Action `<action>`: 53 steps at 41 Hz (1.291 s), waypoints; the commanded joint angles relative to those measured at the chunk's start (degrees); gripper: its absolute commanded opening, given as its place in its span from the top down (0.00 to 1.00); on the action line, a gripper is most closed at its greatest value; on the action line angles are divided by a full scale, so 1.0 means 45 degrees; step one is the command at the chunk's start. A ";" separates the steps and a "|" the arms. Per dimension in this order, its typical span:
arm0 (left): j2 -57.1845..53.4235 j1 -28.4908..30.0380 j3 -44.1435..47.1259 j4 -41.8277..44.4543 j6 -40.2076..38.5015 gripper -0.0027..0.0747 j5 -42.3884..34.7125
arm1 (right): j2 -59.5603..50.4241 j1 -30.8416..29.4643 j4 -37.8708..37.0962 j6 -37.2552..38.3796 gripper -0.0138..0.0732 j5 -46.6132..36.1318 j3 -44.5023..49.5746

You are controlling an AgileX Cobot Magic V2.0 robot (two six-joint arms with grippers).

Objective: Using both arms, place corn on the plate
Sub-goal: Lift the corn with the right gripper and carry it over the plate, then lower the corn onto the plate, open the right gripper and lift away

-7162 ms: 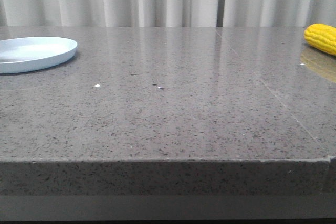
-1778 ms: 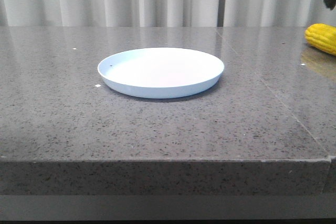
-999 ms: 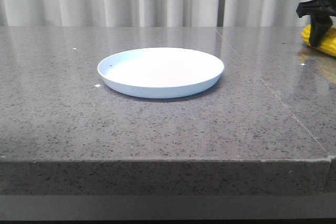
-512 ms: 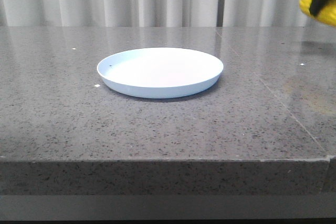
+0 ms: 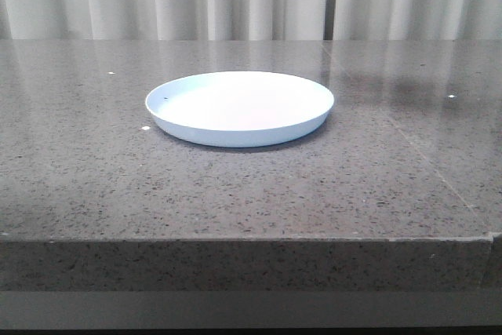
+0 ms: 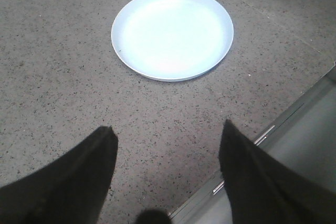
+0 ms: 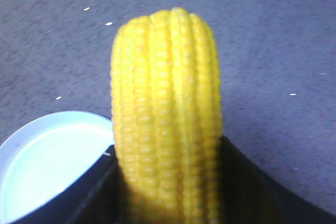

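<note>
The corn is held off the table, pinched between the dark fingers of the right gripper, with its long axis running straight out from the jaws and its rounded end farthest from them. It is out of the front view altogether, so its height cannot be told. In the right wrist view the plate is seen below and to one side of the cob, apart from it; the cob is judged to need carrying sideways until it is over the plate. The plate is set flat in the middle of the table, about midway between the left and right edges and empty. The left gripper is spread wide and holds nothing, and is kept above the near table edge with the plate well ahead of it.
</note>
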 commanded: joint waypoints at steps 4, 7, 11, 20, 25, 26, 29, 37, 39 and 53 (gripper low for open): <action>-0.0043 -0.0088 -0.0308 0.0000 -0.0127 0.43 -0.0826 | -0.0450 0.1570 0.0040 -0.0081 0.57 -0.0857 0.0243; -0.0043 -0.0088 -0.0308 0.0000 -0.0127 0.43 -0.0826 | -0.0234 0.2086 0.0040 -0.0081 0.57 -0.1238 0.0589; -0.0043 -0.0088 -0.0308 0.0000 -0.0127 0.43 -0.0826 | 0.0257 0.2437 0.0040 -0.0081 0.57 -0.1493 0.0839; -0.0043 -0.0088 -0.0308 0.0000 -0.0127 0.43 -0.0826 | 0.1799 0.2529 0.0051 -0.0081 0.57 -0.1991 0.0873; -0.0043 -0.0088 -0.0308 0.0000 -0.0127 0.43 -0.0826 | 0.2483 0.2529 -0.0035 -0.0081 0.53 -0.2543 0.0873; -0.0043 -0.0088 -0.0308 0.0000 -0.0127 0.43 -0.0826 | 0.2605 0.2529 -0.0035 -0.0081 0.50 -0.2641 0.0873; -0.0043 -0.0088 -0.0308 0.0000 -0.0127 0.43 -0.0826 | 0.2852 0.2529 0.0054 0.0006 0.37 -0.2789 0.0873; -0.0043 -0.0088 -0.0308 0.0000 -0.0127 0.43 -0.0826 | 0.2930 0.2517 0.0333 0.0161 0.09 -0.3014 0.0842; -0.0043 -0.0088 -0.0308 0.0000 -0.0127 0.43 -0.0826 | 0.2875 0.2517 0.0177 0.0161 0.11 -0.2831 0.0814; -0.0043 -0.0088 -0.0308 0.0000 -0.0127 0.43 -0.0826 | 0.0283 0.2517 -0.0359 0.0150 0.12 -0.1398 0.0874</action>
